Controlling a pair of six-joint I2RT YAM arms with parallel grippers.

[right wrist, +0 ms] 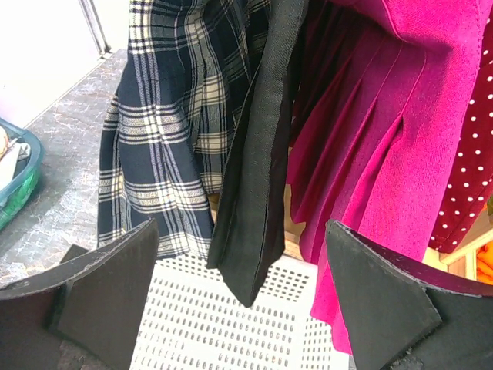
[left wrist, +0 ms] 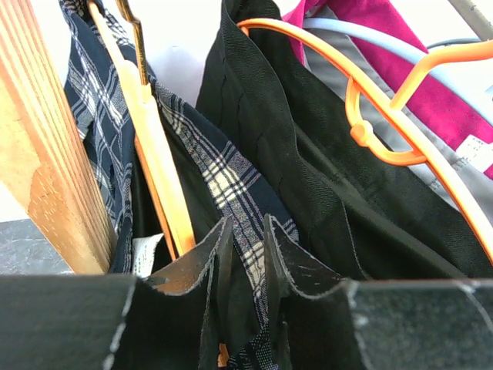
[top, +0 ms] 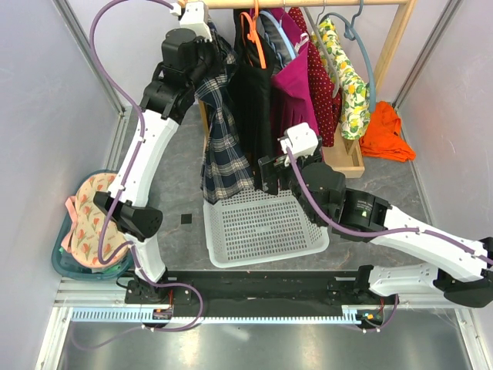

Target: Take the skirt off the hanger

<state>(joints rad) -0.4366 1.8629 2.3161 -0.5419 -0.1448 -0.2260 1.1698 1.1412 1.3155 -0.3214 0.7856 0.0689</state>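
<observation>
grey table (top: 177, 166) between pale walls, clothes rail (top: 308, 4) across the back: the plaid skirt (top: 223, 146) is hanging on its orange hanger (left wrist: 166, 193) at the rail's left end.
the teal tub (top: 58, 258) on my left is holding a floral garment (top: 88, 216); the skirt's hem is dangling at the far left corner of the white basket (top: 262, 227). from above, my left wrist is hiding the hanger's hook, and my own fingers are cutting off its lower end. the skirt is running lengthways top to bottom, waistband up, hem down. my left claw (left wrist: 248, 231) is standing narrowly apart with the plaid waistband passing between; i cannot tell whether it is pinching. my right claw (right wrist: 240, 231) is gaping wide by the hems, gripping nothing.
</observation>
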